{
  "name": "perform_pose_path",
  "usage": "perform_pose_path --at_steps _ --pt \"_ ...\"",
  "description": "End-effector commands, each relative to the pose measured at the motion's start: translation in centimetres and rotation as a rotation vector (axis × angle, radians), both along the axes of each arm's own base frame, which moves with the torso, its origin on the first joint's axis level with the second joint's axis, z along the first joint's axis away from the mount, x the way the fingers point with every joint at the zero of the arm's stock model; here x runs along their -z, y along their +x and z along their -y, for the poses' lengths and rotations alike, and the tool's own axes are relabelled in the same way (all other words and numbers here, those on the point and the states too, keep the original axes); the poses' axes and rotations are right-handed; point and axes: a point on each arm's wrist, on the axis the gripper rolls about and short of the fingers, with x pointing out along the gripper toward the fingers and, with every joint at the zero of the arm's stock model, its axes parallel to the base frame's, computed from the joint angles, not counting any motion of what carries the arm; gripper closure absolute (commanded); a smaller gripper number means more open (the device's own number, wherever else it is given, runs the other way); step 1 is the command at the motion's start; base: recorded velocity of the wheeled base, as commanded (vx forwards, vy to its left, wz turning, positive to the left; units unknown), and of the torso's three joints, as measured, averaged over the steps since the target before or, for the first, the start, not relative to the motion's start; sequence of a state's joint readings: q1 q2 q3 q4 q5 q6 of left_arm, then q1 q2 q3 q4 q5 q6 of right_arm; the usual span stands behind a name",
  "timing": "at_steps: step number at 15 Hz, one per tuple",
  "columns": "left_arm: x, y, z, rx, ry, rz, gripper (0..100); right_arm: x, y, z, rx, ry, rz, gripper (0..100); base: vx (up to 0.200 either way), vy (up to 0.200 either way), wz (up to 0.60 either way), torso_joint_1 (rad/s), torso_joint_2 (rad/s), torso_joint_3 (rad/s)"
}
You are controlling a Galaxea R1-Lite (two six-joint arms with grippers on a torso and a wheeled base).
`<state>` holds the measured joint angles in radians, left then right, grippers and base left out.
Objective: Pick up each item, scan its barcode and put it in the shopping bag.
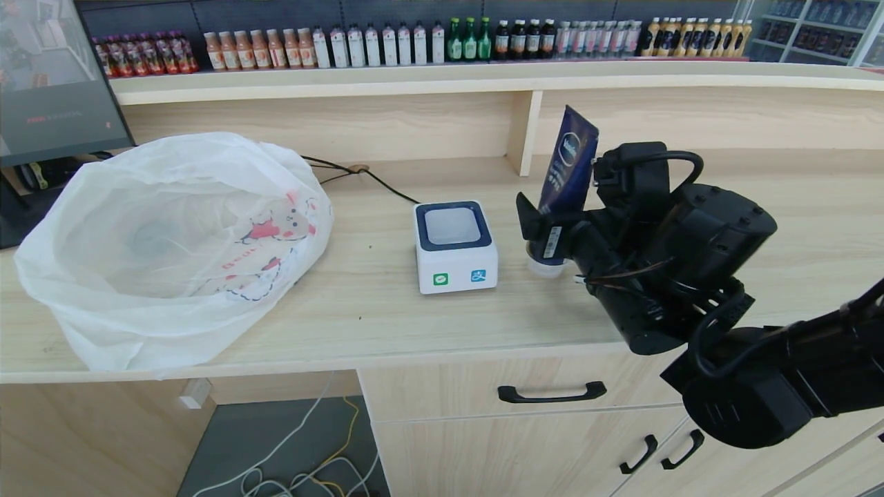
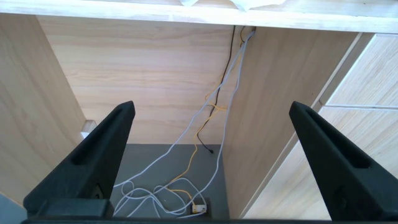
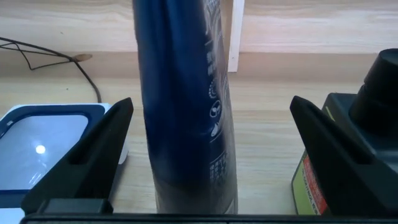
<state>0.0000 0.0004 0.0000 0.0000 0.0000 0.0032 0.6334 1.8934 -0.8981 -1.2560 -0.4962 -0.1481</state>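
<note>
Left end effector [image 2: 211, 109]: fingers spread, below the bench edge, loose cables [image 2: 186, 186] on the floor beyond.

Bench [image 1: 387, 324], left to right: white shopping bag [image 1: 173, 255], mouth open; scanner [image 1: 454, 245], window up; tube [image 1: 570, 162] just right of it.

Tube: dark blue, long axis near vertical, white cap down on the bench, crimped end up.

Right end effector [image 3: 208, 109]: fingers spread either side of the tube, not pressing it. Right wrist view adds a dark container [image 3: 367, 112] beside the tube.
</note>
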Motion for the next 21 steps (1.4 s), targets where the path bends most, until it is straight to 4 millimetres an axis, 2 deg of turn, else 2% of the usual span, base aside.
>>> perform_pose_path --at_steps 1,5,10,15,21 --pt "0.0 0.0 0.0 0.000 0.000 0.000 0 0.2 -0.1 0.0 -0.001 -0.004 -0.005 0 0.000 0.000 0.00 0.000 0.00 0.000" --pt "0.0 0.0 0.0 0.000 0.000 0.000 0 0.5 0.3 0.2 0.008 -0.006 -0.009 0 0.000 0.000 0.00 0.000 0.00 0.000" --pt "0.0 0.0 0.0 0.000 0.000 0.000 0 1.9 0.4 0.0 -0.047 -0.041 -0.037 0 0.000 0.000 0.00 0.000 0.00 0.000" --pt "0.0 0.0 0.0 0.000 0.000 0.000 0 2.2 1.1 0.9 -0.018 -0.048 -0.045 0 0.000 0.000 0.00 0.000 0.00 0.000" --pt "0.0 0.0 0.0 0.000 0.000 0.000 0 2.3 1.3 0.7 -0.035 -0.048 -0.041 0 0.000 0.000 0.00 0.000 0.00 0.000"
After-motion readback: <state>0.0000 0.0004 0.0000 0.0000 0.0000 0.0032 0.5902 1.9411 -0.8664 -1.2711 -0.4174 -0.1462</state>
